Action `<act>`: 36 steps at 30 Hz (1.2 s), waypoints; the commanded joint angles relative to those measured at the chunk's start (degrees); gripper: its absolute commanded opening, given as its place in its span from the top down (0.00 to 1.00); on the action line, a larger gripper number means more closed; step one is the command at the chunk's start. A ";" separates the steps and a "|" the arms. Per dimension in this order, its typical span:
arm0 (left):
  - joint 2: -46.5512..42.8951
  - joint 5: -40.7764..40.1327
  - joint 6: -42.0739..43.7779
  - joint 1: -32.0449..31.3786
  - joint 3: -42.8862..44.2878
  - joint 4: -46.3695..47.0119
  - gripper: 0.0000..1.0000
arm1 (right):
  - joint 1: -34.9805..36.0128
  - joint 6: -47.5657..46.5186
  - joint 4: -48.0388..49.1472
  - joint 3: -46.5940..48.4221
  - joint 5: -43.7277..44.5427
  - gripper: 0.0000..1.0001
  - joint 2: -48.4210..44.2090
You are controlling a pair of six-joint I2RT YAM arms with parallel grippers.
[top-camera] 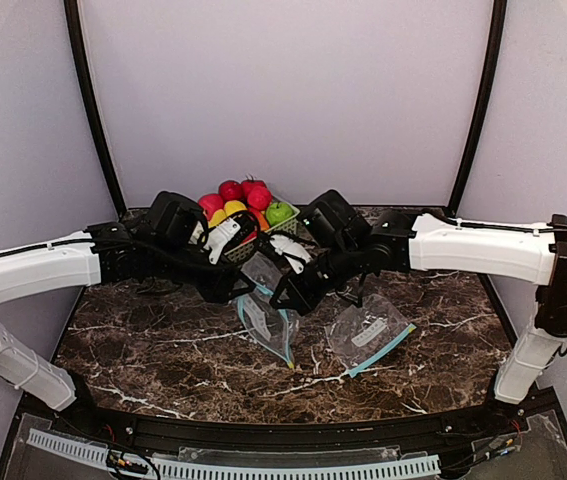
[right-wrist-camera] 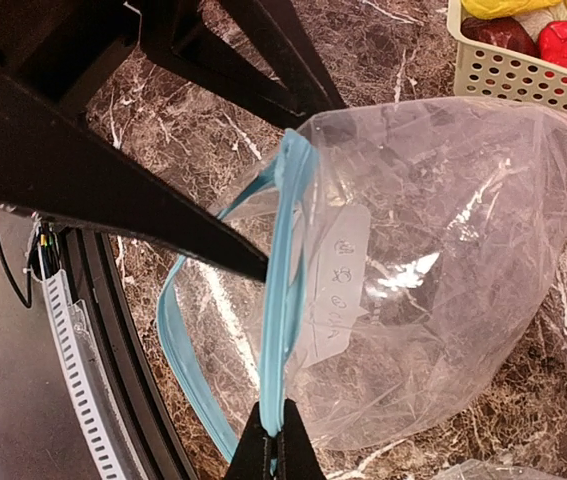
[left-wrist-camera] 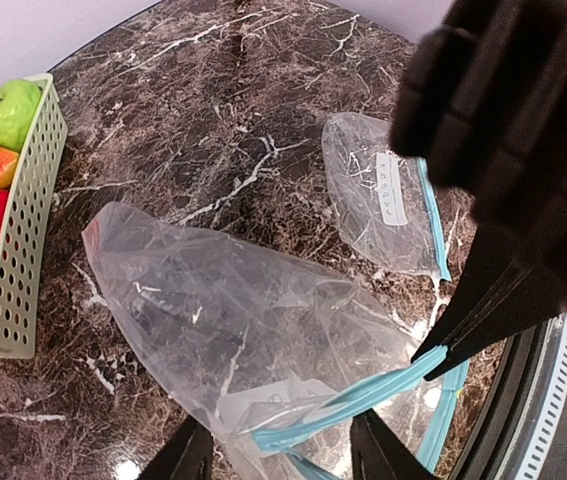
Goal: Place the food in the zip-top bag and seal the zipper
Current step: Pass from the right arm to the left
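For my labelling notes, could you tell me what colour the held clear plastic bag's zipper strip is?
Light blue zipper strip, best seen in the right wrist view.

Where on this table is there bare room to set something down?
Bare marble lies near-left, between the left arm and the held bag, and near-right past the flat second bag. The centre before the basket is crowded.

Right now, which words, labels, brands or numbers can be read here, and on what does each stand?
Nothing can be read with certainty.
White label on the zip-top bag: faint handwritten marks, too blurred to read.
Small label on the second bag: dark marks, too small to read.
No brand, number or sign elsewhere.
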 commanded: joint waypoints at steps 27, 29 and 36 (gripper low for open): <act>-6.15 -16.09 -36.87 0.36 -12.07 23.23 0.99 | 0.11 22.00 15.65 -12.65 27.12 0.12 -10.75; -6.90 -18.13 -38.76 0.35 -12.72 23.55 0.99 | 1.20 23.39 16.83 -14.36 29.16 0.09 -11.95; -7.47 -19.92 -42.84 0.35 -13.86 25.50 0.99 | 4.74 26.65 22.35 -18.74 31.57 0.05 -13.70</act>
